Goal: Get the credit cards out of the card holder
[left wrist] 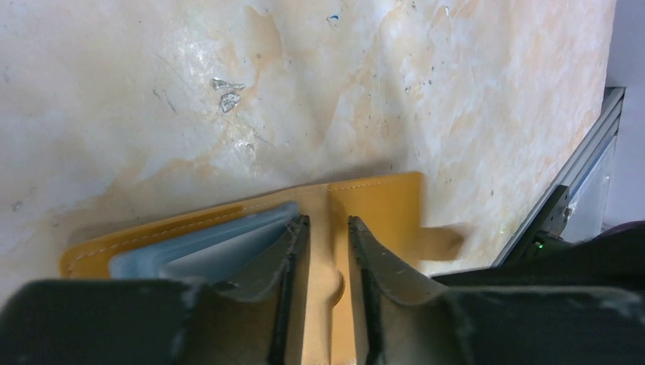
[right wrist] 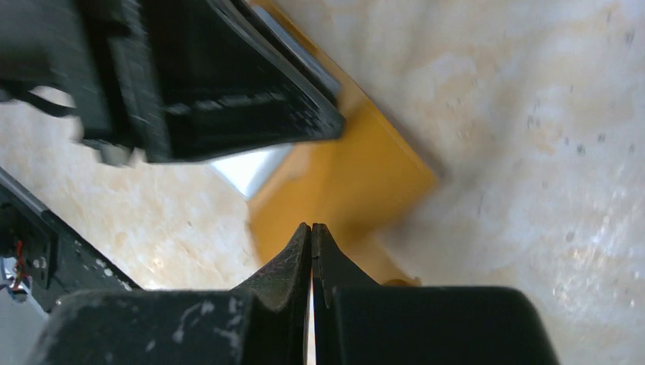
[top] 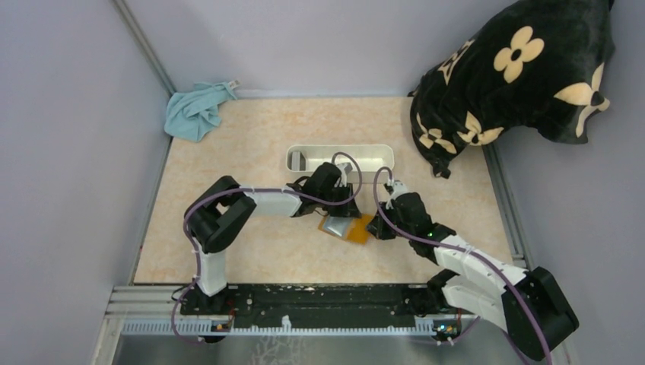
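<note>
down at the left gripper (left wrist: 328, 222), the fingers (left wrist: 293, 255) stand a little apart, and the card holder (left wrist: 380, 199) shows orange in the gap between them. one finger sits right against the pale blue-grey card (left wrist: 205, 245), which pokes partway out of the holder's pocket. over to the right gripper (right wrist: 311, 228): fingertips pressed tight together, tips right over the holder's edge, and i cannot tell whether they pinch any leather. a blurred tan tab (left wrist: 443, 239) juts off the holder's end in the left wrist view, too smeared to name.

from above, the holder lies flat on the table (top: 228, 152), near its middle. it sits between the two grippers and a little nearer the arm bases than the white tray (top: 340, 158). further out, a blue cloth (top: 198, 112) is bunched in the far left corner. a black flower-print cushion (top: 517, 68) leans in the far right.
</note>
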`<state>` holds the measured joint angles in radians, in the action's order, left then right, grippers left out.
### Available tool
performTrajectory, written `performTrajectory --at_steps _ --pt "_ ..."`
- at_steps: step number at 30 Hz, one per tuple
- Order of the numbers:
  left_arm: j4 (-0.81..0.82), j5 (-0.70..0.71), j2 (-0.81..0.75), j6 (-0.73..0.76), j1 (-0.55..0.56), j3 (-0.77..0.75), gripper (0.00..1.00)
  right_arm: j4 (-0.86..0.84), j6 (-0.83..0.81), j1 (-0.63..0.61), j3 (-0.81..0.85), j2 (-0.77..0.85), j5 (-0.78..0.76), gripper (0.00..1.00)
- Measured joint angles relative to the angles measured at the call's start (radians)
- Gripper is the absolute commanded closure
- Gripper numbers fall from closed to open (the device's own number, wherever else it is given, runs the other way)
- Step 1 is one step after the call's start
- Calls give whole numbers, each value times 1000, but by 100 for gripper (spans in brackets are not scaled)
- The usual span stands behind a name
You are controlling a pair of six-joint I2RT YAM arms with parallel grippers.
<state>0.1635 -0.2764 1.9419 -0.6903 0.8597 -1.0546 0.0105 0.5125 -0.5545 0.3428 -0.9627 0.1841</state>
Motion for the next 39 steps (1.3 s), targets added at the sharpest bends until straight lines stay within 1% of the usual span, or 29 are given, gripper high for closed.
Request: performTrajectory --at_steps 3,10,14,16,20,23,24,29,33,35,39 --pt "-17 0 -19 22 0 3 59 5 34 -2 -45 0 -10 100" --pt "-41 -2 -72 63 -11 14 59 23 47 -2 -60 -20 -65 100" --pt "-41 -10 -113 66 -20 40 58 30 41 -5 -44 -94 -73 100" --pt "-43 -12 -146 67 -27 65 52 29 34 -6 -11 -143 -78 100" --pt "-45 -10 -227 81 -55 129 52 16 12 -6 50 -234 -90 100" --pt "-48 -10 -246 87 -84 156 51 5 2 -6 80 -278 -93 100" --pt "-49 -10 -249 87 -95 169 46 2 -1 -6 90 -292 -93 100" --pt "-66 -5 -292 82 -137 256 36 -15 -15 -6 106 -319 -90 100" --pt "-82 11 -352 74 -137 289 25 -20 -23 -6 106 -321 -89 100" --pt "-88 16 -378 62 -137 308 23 -21 -24 -6 106 -321 -88 100" --pt "-97 23 -421 39 -137 341 23 -22 -30 -6 106 -321 -86 100"
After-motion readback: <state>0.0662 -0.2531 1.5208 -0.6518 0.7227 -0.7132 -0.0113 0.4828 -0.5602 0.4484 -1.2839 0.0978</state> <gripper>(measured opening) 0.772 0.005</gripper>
